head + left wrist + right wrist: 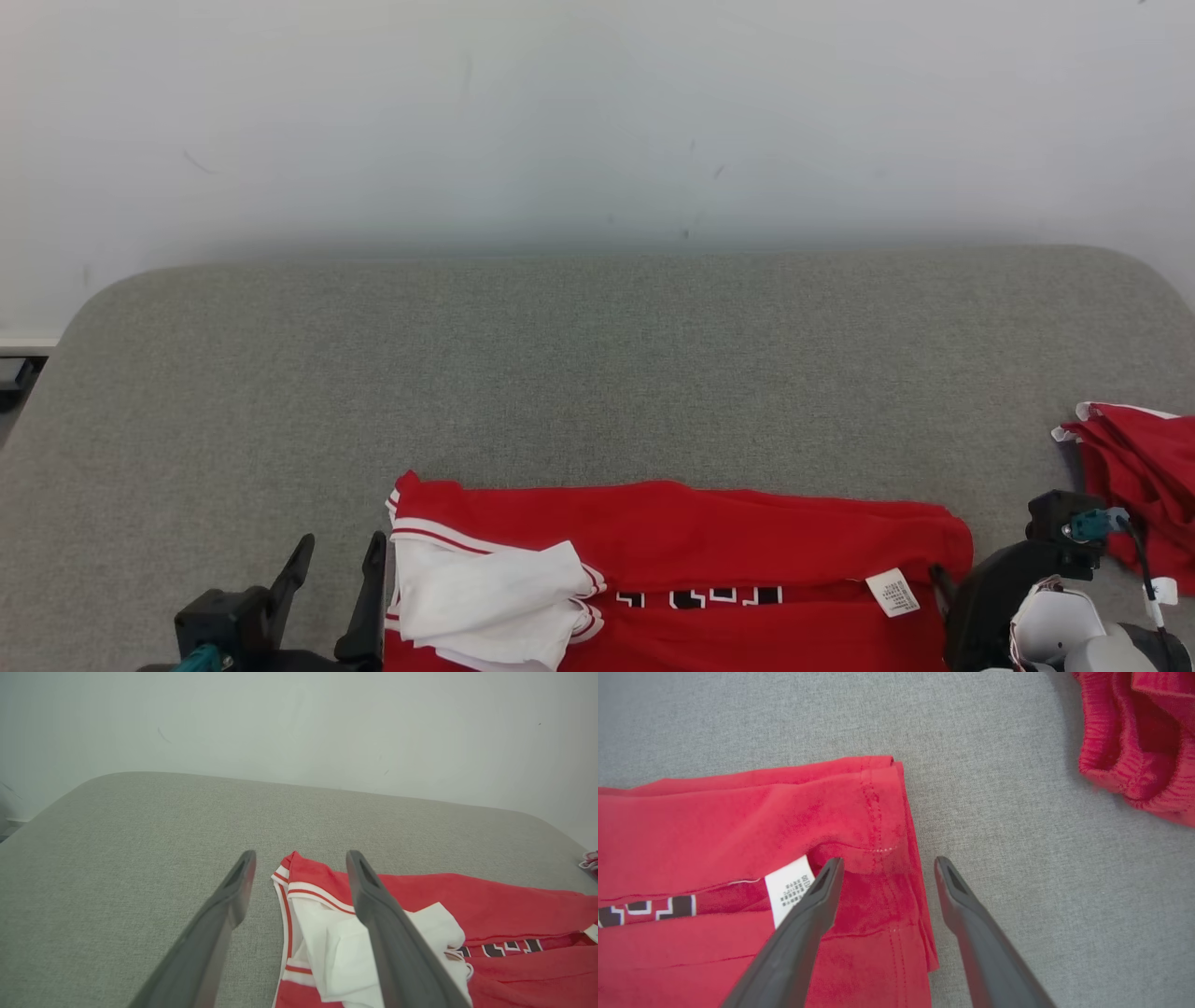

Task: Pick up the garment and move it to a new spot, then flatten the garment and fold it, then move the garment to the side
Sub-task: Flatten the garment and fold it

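Observation:
The garment [709, 551] is a red jersey with white trim, lying folded lengthwise along the near edge of the grey table [597, 373]. Its white-trimmed end [336, 933] lies on the left, and a white care label [790, 887] shows near its right hem. My left gripper [338, 574] stands open just left of that trimmed end; in the left wrist view [301, 868] its fingers point nearly level, with the jersey's corner seen beyond and between their tips. My right gripper [887, 870] is open over the right hem [901, 858], one finger above cloth, the other above bare table.
A second red garment [1134, 485] lies bunched at the table's right edge, close to my right arm [1027, 579]. A pale wall [597, 112] rises behind the table. Bare grey surface stretches across the middle and far side.

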